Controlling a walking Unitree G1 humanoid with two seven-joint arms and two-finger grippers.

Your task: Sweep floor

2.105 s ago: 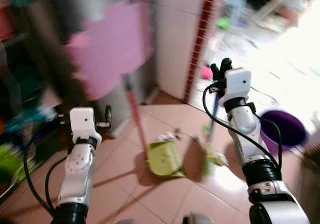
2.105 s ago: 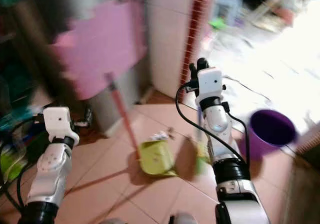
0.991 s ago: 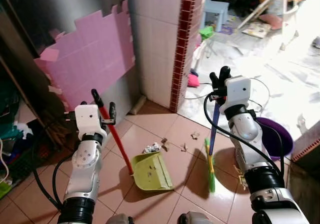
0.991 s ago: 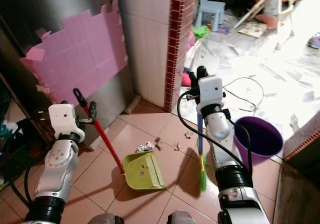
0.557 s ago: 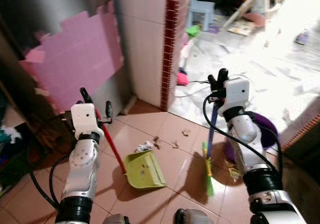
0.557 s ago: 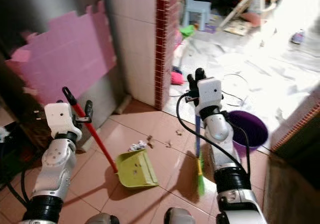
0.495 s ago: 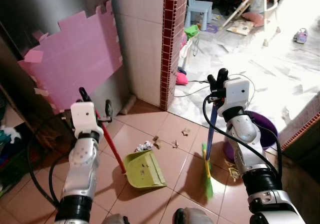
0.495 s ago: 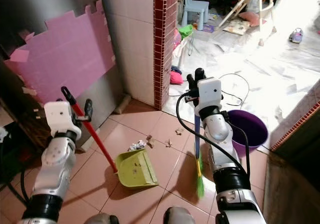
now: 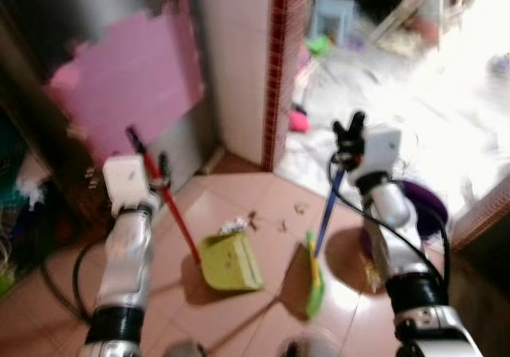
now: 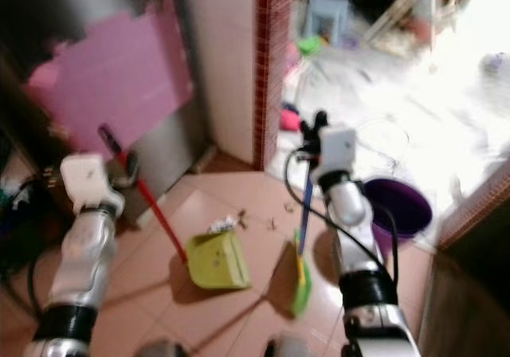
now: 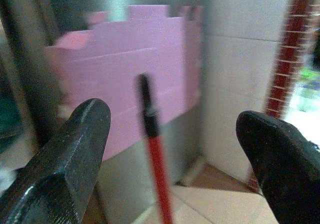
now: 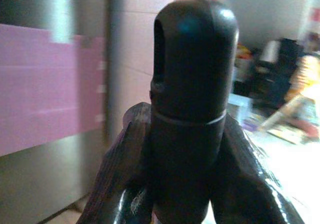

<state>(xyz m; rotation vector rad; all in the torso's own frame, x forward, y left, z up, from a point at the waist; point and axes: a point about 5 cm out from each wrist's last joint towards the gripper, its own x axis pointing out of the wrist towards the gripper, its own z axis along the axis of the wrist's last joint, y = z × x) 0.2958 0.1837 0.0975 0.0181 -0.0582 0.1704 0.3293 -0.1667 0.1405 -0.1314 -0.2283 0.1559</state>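
Observation:
My right gripper (image 9: 349,130) is shut on the black top of a blue-handled broom (image 9: 327,213). Its green bristles (image 9: 312,273) rest on the tan tiles. In the right wrist view the handle cap (image 12: 192,59) sits clamped between both fingers (image 12: 125,174). A green dustpan (image 9: 229,263) lies on the floor left of the broom. Its red handle (image 9: 171,213) rises between the spread fingers of my open left gripper (image 9: 147,162), and in the left wrist view the red handle (image 11: 155,154) stands apart from both fingers (image 11: 75,154). Scraps of litter (image 9: 235,225) lie just beyond the dustpan.
A purple bucket (image 10: 402,205) stands on the floor behind my right arm. A red-brick column (image 9: 279,54) and a white tiled wall rise ahead, with a pink panel (image 9: 135,94) to their left. Beyond the column lies a bright, cluttered floor.
The picture has blurred with camera motion. The broom leans more, and its bristles have shifted a little toward the dustpan. Both grippers hold as before.

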